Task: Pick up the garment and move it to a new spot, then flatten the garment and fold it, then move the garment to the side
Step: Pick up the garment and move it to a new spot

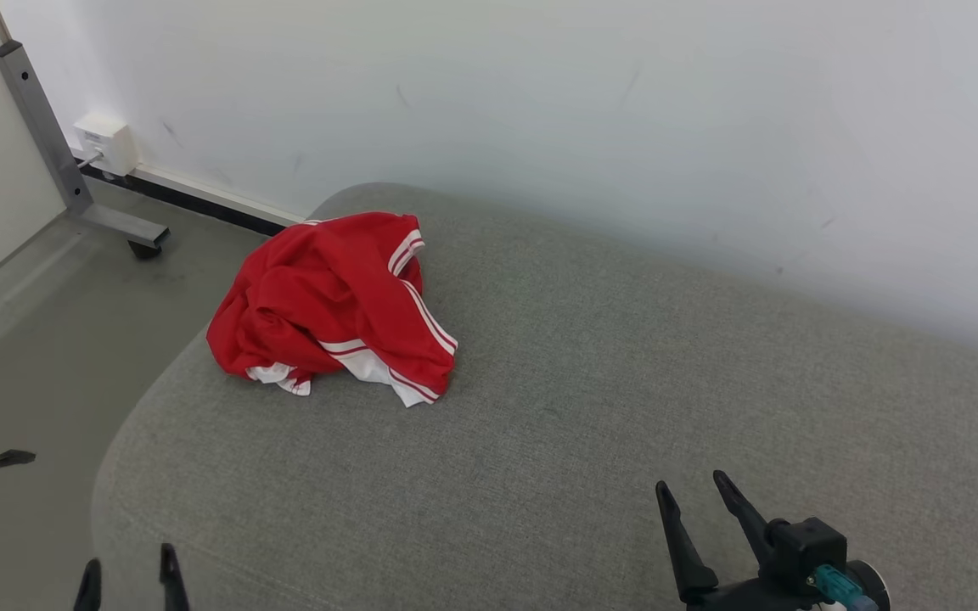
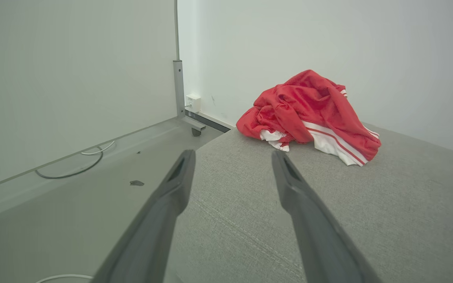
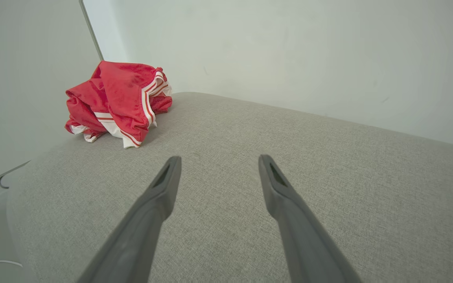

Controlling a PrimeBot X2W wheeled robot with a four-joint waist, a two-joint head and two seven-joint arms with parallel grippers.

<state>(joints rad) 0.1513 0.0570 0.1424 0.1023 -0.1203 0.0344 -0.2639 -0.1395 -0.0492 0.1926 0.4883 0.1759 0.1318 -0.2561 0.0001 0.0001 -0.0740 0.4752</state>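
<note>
At cushion's (image 1: 591,382) near side: left gripper (image 1: 130,557), right gripper (image 1: 691,480) wide open, empty; garment (image 1: 328,297) apart.

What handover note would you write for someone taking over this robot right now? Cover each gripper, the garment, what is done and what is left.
Left gripper: open, empty, at the near left edge of the grey cushion.
Right gripper: open, empty, over the cushion's near right.
Red garment: crumpled heap at the cushion's far left corner, clear of both grippers.
Done: nothing visibly.
Left: pick it up, move it, flatten, fold, set aside.
</note>
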